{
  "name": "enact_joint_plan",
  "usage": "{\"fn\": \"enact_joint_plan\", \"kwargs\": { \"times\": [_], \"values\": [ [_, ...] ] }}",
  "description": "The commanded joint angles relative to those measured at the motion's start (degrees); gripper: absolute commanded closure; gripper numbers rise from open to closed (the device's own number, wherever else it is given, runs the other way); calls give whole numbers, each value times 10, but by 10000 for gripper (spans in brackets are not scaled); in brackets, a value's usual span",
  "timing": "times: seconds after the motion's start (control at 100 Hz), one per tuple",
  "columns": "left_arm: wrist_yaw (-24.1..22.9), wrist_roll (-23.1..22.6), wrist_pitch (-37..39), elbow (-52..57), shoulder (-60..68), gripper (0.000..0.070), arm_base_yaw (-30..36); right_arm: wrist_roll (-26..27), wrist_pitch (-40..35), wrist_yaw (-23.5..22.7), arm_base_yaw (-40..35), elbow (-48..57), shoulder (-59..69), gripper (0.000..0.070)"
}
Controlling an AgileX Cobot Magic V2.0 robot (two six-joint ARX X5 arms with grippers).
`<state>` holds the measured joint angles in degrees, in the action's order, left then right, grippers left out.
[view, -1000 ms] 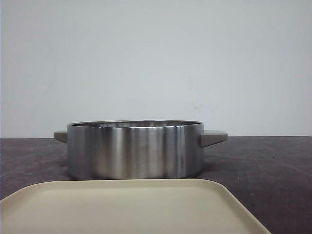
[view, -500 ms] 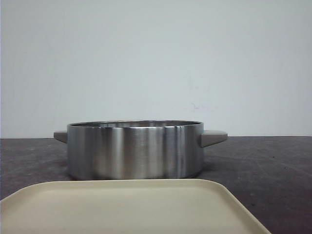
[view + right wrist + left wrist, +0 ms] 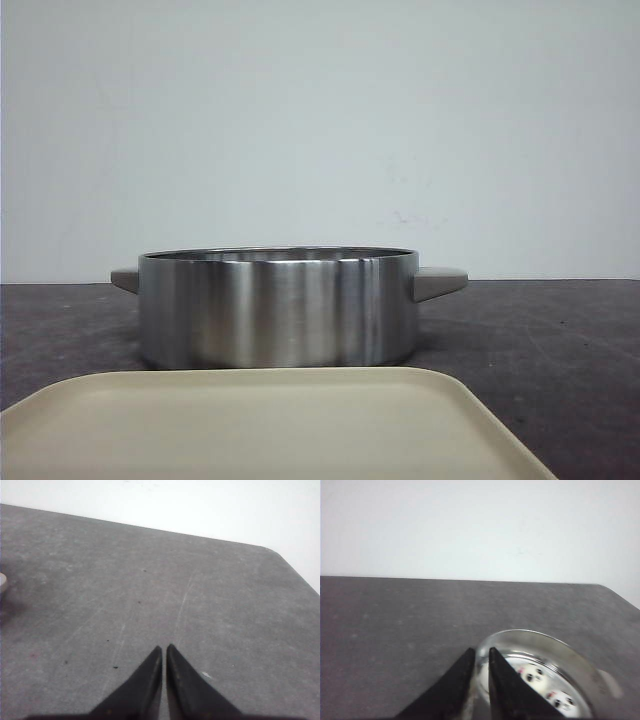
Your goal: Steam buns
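Comparing views, nothing has shifted: buns (image 3: 546, 686) sit inside the pot (image 3: 277, 308), tray (image 3: 270, 425) bare. Left gripper (image 3: 481, 661) and right gripper (image 3: 164, 654) are narrowed, holding nothing. Loading appears complete.

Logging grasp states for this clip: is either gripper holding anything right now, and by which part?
Nothing is held. The left gripper and right gripper are both shut with nothing between their fingers; the buns lie in the pot.

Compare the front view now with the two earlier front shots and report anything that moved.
Nothing visibly changed. The steel pot stands in the same spot on the dark table, behind the beige tray, and no arm has entered the front view.
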<state>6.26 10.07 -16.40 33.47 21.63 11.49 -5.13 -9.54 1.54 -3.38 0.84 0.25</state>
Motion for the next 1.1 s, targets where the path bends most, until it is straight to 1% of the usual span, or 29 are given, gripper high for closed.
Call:
{"fn": "enact_joint_plan", "kwargs": {
  "times": [0.0, 0.15, 0.23, 0.34, 0.4, 0.59, 0.66, 0.81, 0.9, 1.04, 1.09],
  "values": [
    [9, 1, 46, -48, -26, 697, -18, -2, 5, 0, -1, -1, 0, 693],
    [7, 1, 123, -162, -98, 697, -67, -2, 5, 0, -1, -1, 0, 693],
    [9, 9, 162, -216, -128, 697, -93, -2, 5, 0, -1, -1, 0, 693],
    [9, 34, 187, -271, -147, 697, -126, -2, 5, 0, -1, -1, 0, 693],
    [9, 38, 190, -289, -148, 697, -140, -2, 5, 0, -1, -1, 0, 693],
    [7, 35, 191, -326, -156, 697, -165, -2, 5, 0, -1, -1, 0, 693],
    [0, 27, 170, -327, -164, 697, -169, -2, 5, 0, -1, -1, 0, 693],
    [-3, -13, 150, -327, -187, 697, -169, -2, 5, 0, -1, -1, 0, 693],
    [-3, -35, 112, -327, -217, 697, -169, -2, 5, 0, -1, -1, 0, 693],
    [-2, -61, 57, -327, -215, 697, -172, -2, 5, 0, -1, -1, 0, 693],
    [-1, -68, 57, -327, -215, 697, -173, -2, 5, 0, -1, -1, 0, 693]
  ]
}}
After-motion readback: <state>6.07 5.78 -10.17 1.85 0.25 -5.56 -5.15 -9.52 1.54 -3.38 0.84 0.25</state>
